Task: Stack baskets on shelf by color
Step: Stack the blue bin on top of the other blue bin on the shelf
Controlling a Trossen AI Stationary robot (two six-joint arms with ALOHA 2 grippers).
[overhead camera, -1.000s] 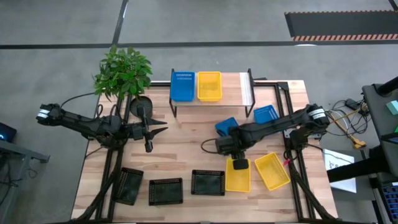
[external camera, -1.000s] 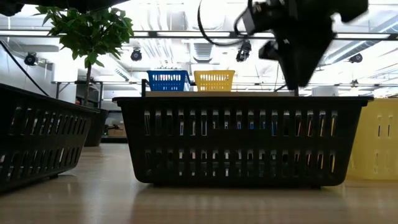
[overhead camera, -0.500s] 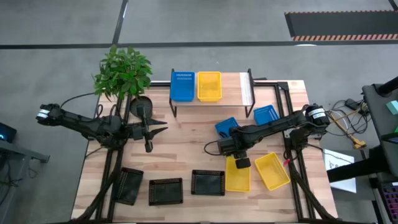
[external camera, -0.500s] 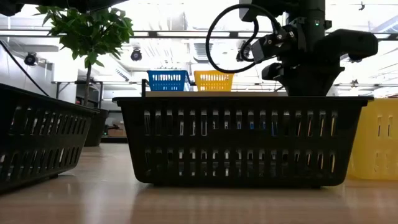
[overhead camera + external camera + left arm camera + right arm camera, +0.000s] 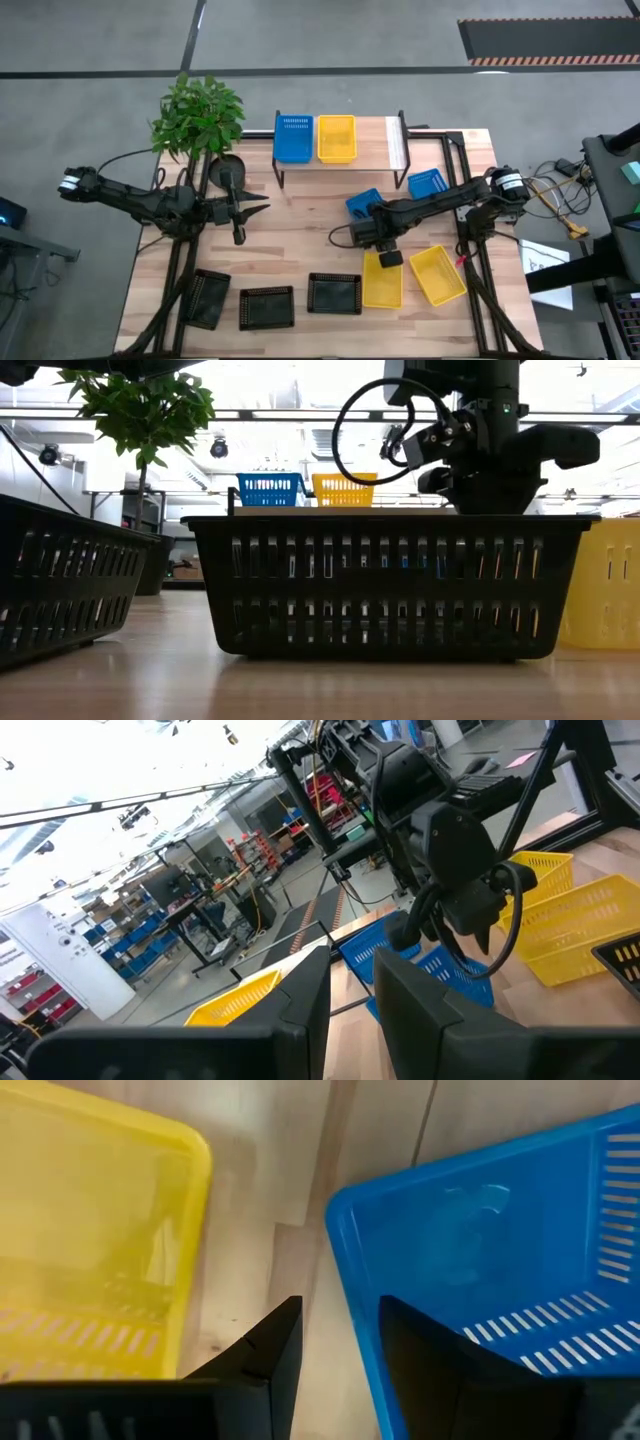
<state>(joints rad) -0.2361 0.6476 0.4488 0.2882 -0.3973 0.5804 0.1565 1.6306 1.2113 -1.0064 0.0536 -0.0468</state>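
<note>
Baskets of perforated plastic were spread around: a blue basket (image 5: 293, 138) and a yellow basket (image 5: 336, 138) sat side by side on the light wood shelf (image 5: 396, 145) at twelve o'clock. Near centre, the right gripper (image 5: 372, 230) straddled the rim of a loose blue plastic basket (image 5: 364, 203), its fingers (image 5: 268, 1350) narrowly parted. The left gripper (image 5: 250, 210) waited at nine o'clock, slightly parted, holding nothing.

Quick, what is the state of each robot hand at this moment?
Left hand: open, holding nothing, parked beside the round dark plant pot.
Right hand: open, its fingers straddling the rim of the blue perforated plastic basket, not yet closed on it.
</note>
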